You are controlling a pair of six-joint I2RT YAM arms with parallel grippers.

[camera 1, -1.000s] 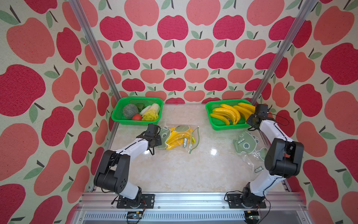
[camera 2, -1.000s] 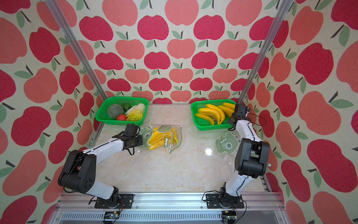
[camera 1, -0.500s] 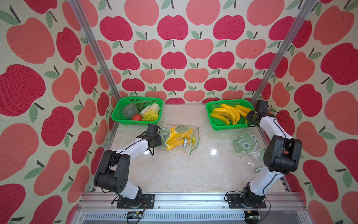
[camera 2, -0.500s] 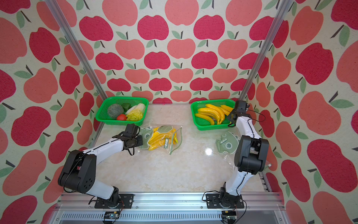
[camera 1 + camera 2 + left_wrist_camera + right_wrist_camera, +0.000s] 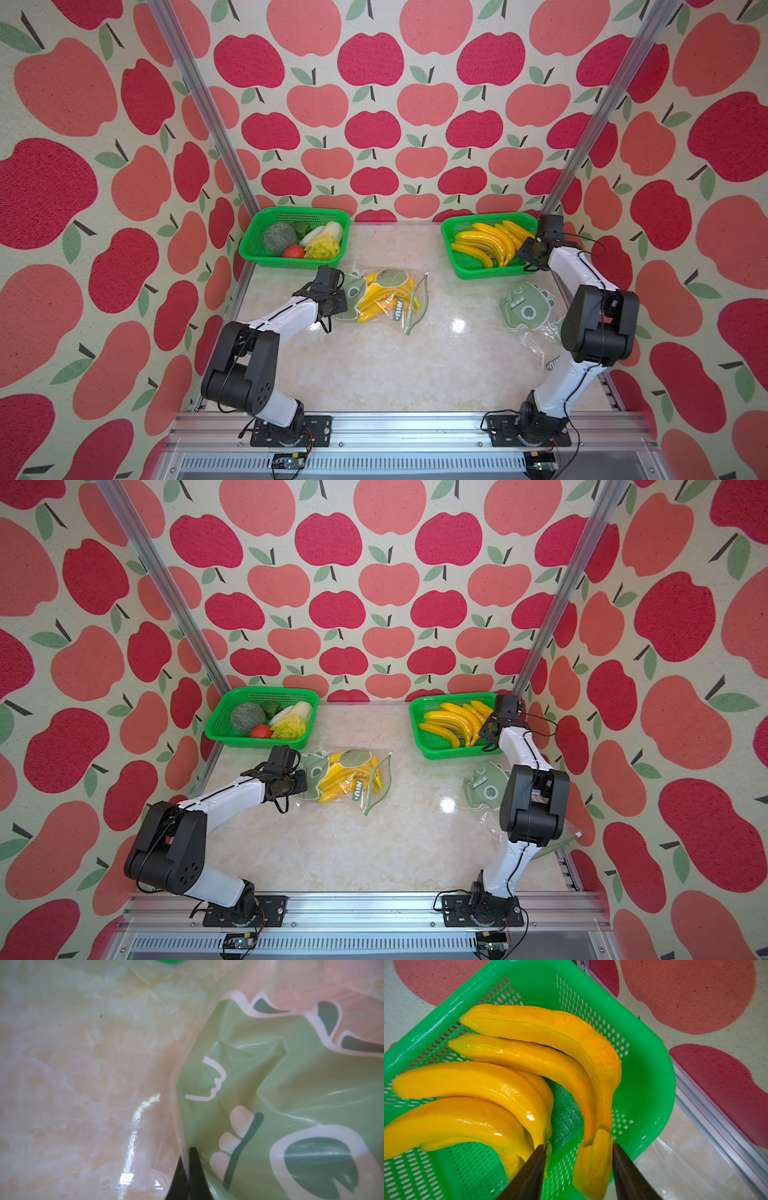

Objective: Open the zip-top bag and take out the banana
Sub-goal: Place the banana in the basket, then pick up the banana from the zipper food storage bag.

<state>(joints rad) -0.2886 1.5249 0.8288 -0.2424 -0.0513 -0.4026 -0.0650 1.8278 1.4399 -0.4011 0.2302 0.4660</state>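
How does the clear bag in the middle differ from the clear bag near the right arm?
The clear zip-top bag with green print in the middle bulges with yellow bananas; the matching bag near the right arm lies flat and looks empty. The left pincer is shut on the middle bag's edge; nothing holds the other. Both lie on the marble table.

Bright, even overhead light, soft shadows. Glare spot on glossy surface (image 5: 458, 326) in both top views; wide-angle bend at edges. Left wrist pic soft, bag (image 5: 291, 1095) w/ sheen streaks. Right wrist sharp; bananas (image 5: 508, 1088) glint.
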